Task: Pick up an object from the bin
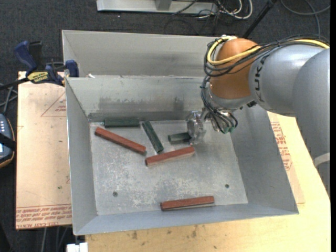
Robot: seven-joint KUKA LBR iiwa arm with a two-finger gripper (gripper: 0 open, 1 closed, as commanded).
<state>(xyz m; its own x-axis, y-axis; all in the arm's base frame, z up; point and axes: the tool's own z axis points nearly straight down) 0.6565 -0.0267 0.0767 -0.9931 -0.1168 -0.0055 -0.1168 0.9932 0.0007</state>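
Observation:
My gripper (196, 136) hangs over the back right part of the bin floor, its metal fingers pointing down. Its tips are at the right end of a short dark green block (178, 138) and just above the right end of a red-brown bar (169, 156) lying slanted. A long dark green bar (153, 136) lies diagonally just left of these. I cannot make out whether anything is between the fingers.
Another red-brown bar (120, 140) lies slanted at the left, a dark green bar (121, 123) along the back wall, and a third red-brown bar (187, 203) near the front wall. The arm with its orange cover comes in from the right.

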